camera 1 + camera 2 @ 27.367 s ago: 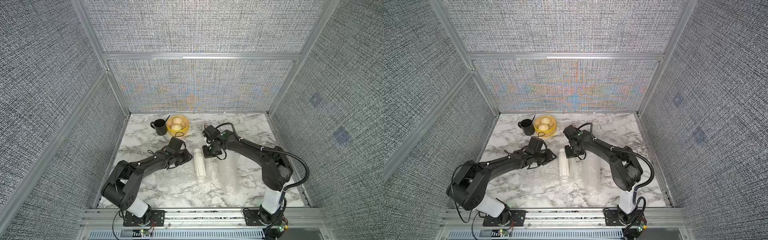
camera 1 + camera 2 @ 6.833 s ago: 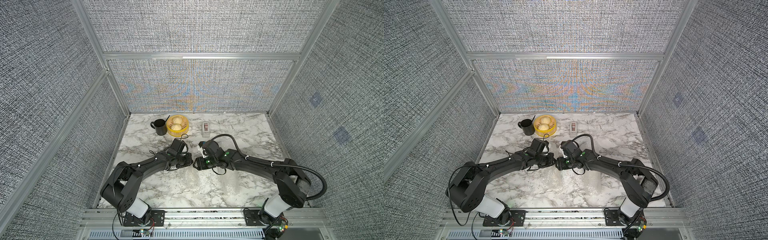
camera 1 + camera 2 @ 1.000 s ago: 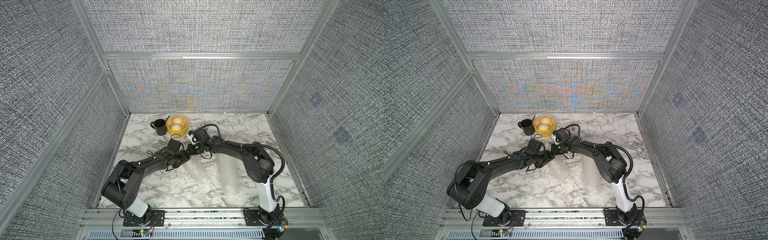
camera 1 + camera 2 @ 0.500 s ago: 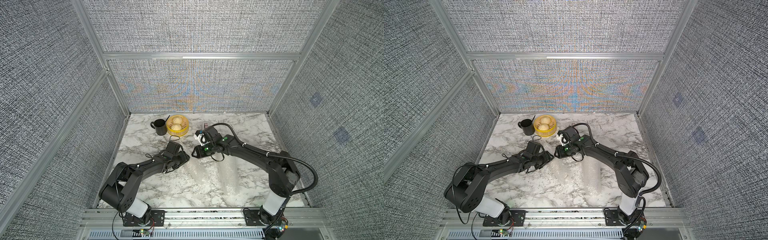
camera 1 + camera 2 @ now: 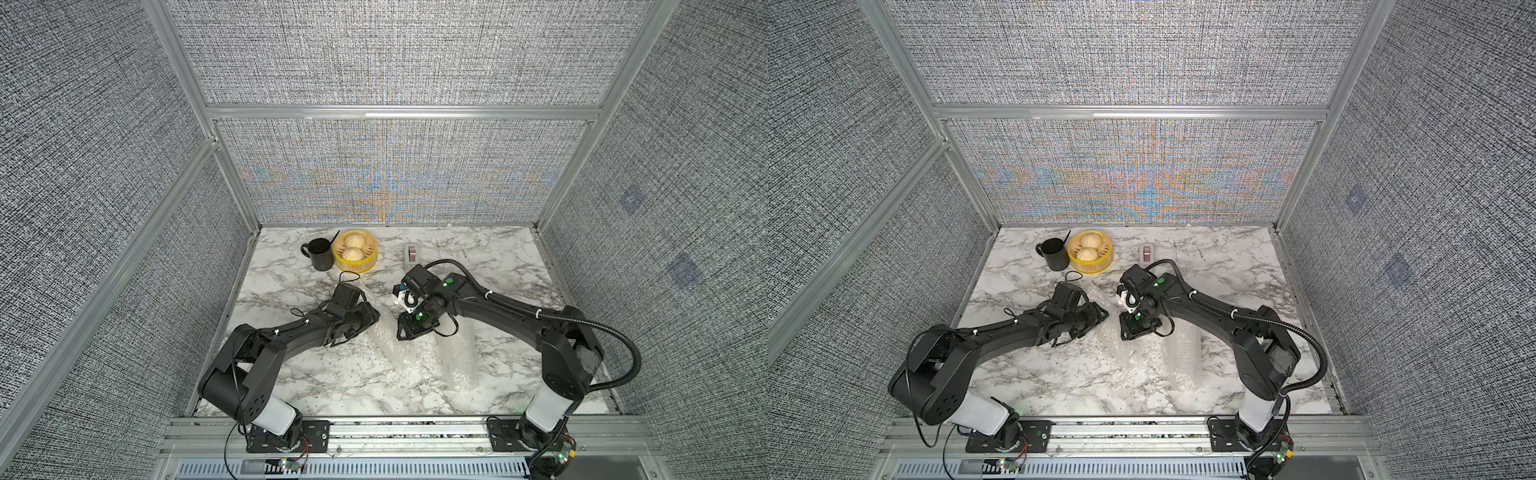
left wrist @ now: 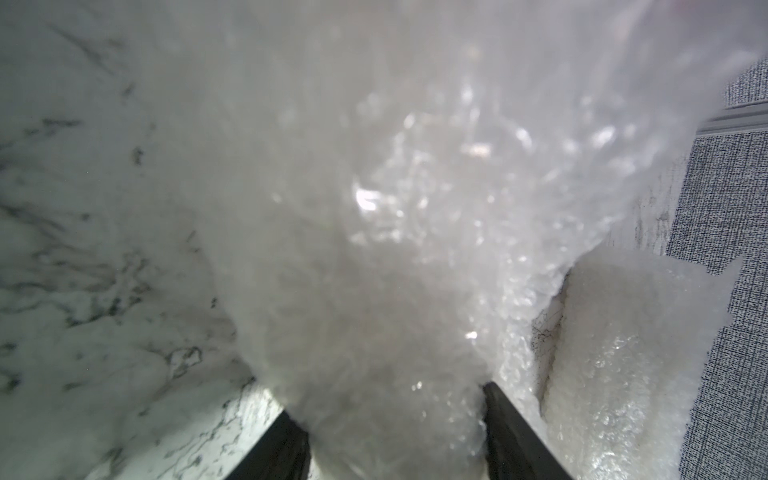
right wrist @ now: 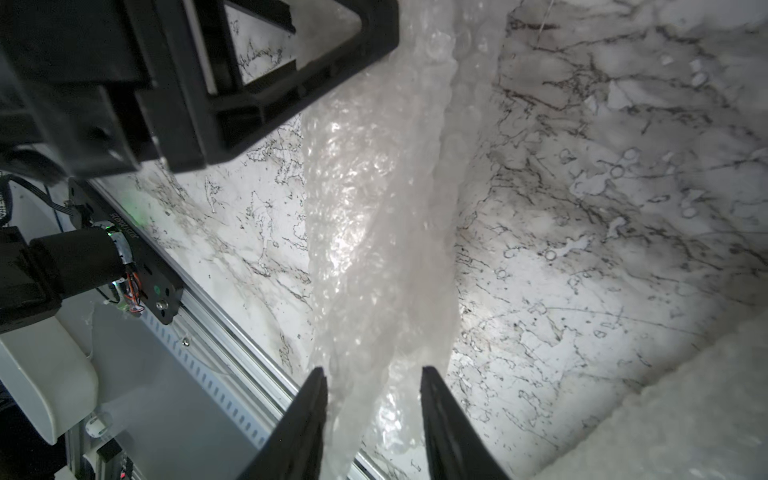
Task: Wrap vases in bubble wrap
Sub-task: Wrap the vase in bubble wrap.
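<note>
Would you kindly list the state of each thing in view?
Bubble wrap: bunched, running between both end effectors.
Left end effector: shut on the bubble wrap.
Right end effector: straddles it; grip unclear.
Wrapped roll: lying flat, not held.
Mug: upright.
Steamer: open, two buns inside.

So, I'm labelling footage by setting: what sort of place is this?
Likely a robot test cell, not a home: grey panel walls in aluminium framing, left arm and right arm bolted to a front rail by a marble-look table.
</note>
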You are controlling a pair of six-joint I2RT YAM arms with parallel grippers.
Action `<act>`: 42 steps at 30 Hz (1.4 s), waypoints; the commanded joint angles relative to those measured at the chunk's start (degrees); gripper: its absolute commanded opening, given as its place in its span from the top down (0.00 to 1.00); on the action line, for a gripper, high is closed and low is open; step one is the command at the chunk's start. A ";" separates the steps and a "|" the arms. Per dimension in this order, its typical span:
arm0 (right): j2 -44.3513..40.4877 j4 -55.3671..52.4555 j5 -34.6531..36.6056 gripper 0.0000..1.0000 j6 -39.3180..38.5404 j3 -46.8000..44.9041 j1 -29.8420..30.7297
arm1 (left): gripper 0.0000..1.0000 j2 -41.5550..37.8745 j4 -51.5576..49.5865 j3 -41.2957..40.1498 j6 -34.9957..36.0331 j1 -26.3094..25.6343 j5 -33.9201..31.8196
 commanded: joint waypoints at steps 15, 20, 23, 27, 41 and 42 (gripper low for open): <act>3.89 8.74 -5.34 0.86 0.66 -6.21 1.90 | 0.39 -2.21 -9.71 -0.01 2.97 -0.02 -1.47; 4.44 13.44 -7.46 0.87 5.55 -6.43 4.63 | 0.38 -3.27 -9.34 -0.34 8.31 1.63 0.10; 5.17 16.80 -7.04 0.87 9.11 -6.35 6.30 | 0.38 -3.11 -8.60 -0.05 13.05 2.67 2.37; 6.03 19.76 -6.49 0.87 12.30 -6.60 6.86 | 0.38 -4.28 -8.27 0.50 16.43 3.15 4.62; 4.04 22.58 -5.40 0.87 13.42 -10.26 6.86 | 0.33 2.14 -12.66 10.33 21.29 5.91 3.51; 3.99 22.69 -5.21 0.87 13.48 -10.34 6.87 | 0.34 3.14 -13.06 11.22 21.79 5.95 2.92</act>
